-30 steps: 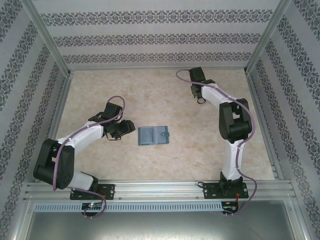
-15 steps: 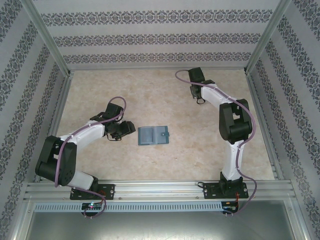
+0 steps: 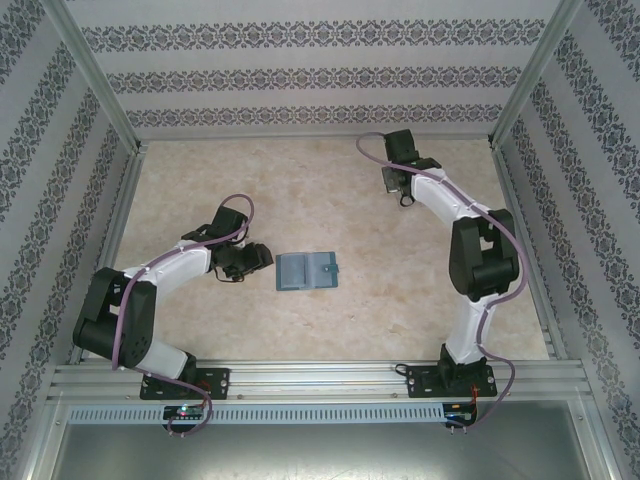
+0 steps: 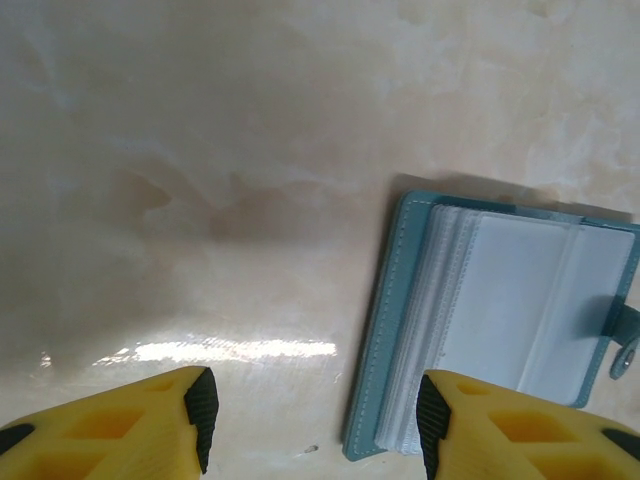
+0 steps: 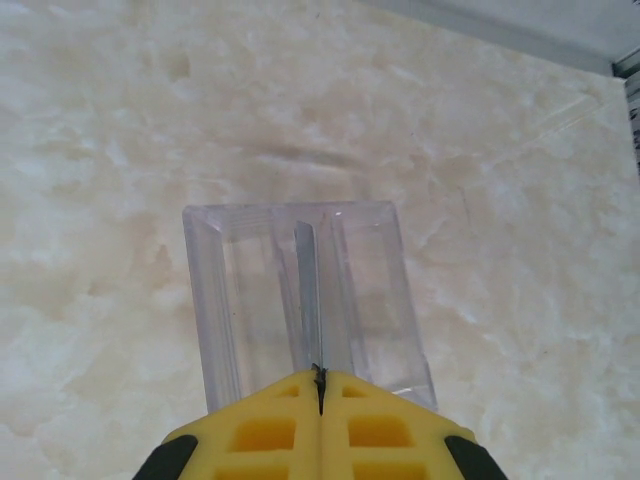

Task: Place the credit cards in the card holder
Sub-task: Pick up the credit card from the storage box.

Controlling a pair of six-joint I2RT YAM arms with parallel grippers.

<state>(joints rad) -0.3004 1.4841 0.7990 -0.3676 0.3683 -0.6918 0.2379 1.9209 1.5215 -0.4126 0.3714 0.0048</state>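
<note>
The left jaws gape beside the open card holder (image 4: 500, 320); the right jaws are shut above a clear plastic box (image 5: 250, 300).
The left jaws stand partly apart above the table (image 4: 250, 150) and hold nothing, with the card holder lying flat, pockets up, just ahead of one finger (image 4: 440, 425). The right jaws are pressed together, tips pinching a thin card above the box.

Bright, even, soft light. A white glare streak lies on the counter (image 4: 250, 150) just ahead of the left fingers (image 4: 120, 425), with a dim broad shadow beyond it. Beyond the right fingers (image 5: 265, 435) the clear box (image 5: 300, 290) shows sharp
</note>
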